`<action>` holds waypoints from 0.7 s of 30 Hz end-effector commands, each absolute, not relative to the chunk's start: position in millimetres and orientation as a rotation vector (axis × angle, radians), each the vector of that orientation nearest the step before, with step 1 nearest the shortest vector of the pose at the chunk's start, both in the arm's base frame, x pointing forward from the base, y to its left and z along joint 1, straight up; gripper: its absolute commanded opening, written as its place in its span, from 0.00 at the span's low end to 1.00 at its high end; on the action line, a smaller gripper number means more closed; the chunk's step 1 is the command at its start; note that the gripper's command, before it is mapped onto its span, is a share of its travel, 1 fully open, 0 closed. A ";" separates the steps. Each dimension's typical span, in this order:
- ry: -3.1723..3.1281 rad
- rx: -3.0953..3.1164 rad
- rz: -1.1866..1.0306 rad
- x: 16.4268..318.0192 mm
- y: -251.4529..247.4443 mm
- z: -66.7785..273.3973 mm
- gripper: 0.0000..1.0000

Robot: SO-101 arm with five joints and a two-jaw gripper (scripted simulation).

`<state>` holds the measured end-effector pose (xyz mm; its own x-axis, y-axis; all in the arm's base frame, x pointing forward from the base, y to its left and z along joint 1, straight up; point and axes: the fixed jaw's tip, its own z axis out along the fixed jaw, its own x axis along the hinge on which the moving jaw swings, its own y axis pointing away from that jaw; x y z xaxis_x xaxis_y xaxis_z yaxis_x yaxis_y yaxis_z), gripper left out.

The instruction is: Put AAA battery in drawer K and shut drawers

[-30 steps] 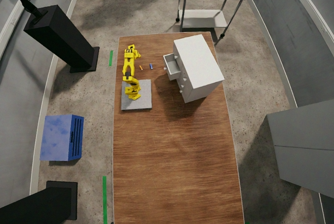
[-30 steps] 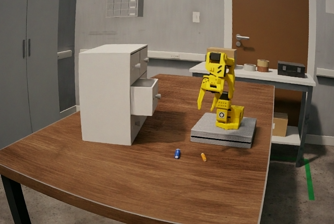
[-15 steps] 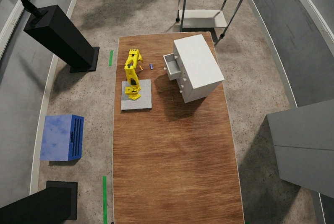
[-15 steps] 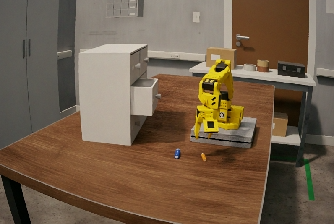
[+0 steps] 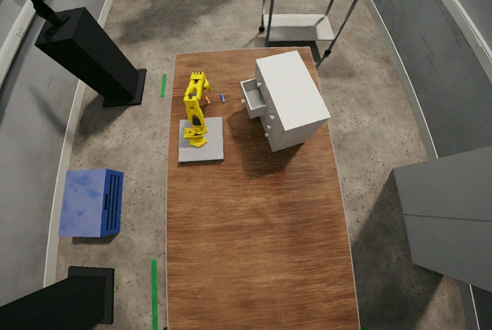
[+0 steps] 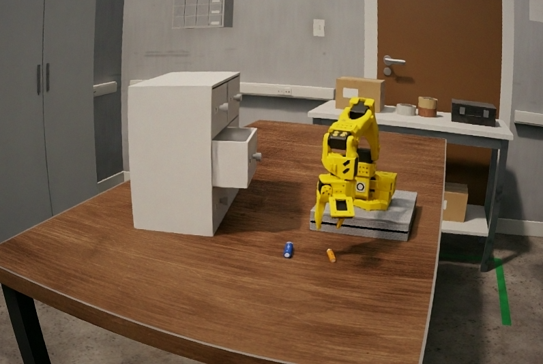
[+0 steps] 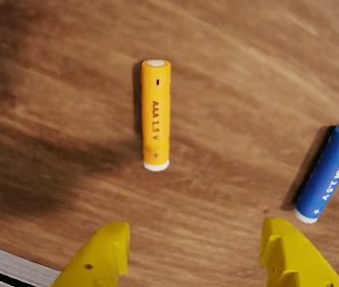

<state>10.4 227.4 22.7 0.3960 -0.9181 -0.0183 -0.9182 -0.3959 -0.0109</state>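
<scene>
The orange AAA battery [image 5: 207, 99] [image 6: 331, 255] [image 7: 156, 116] lies on its side on the table. My gripper [image 6: 329, 224] [image 7: 195, 241] is open and empty, pointing down above the table; in the wrist view the battery lies beyond the fingertips, nearer the left finger. The white chest [image 5: 292, 87] [image 6: 170, 153] stands upright. One drawer [image 5: 254, 97] [image 6: 230, 162] is pulled out and looks empty in the part that shows; the others that show look shut. The letters on the drawer fronts are too small to read.
A blue AA battery [image 5: 222, 97] [image 6: 288, 249] [image 7: 326, 174] lies on the table between the AAA battery and the chest. The arm stands on a grey slab [image 5: 214, 151] [image 6: 401, 210]. The table's edge [image 5: 171, 107] is close on the arm's far side from the chest.
</scene>
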 end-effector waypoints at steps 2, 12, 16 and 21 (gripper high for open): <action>1.704 -2.644 -0.003 7.5 224.4 11.1 0.19; 1.704 -2.644 -0.003 7.0 223.6 7.7 0.19; 1.704 -2.644 -0.003 6.4 222.7 6.4 0.19; 1.704 -2.644 -0.003 5.7 221.6 4.9 0.19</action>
<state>8.9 224.8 9.9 0.4012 -0.9159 -0.0111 -0.9160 -0.4011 -0.0071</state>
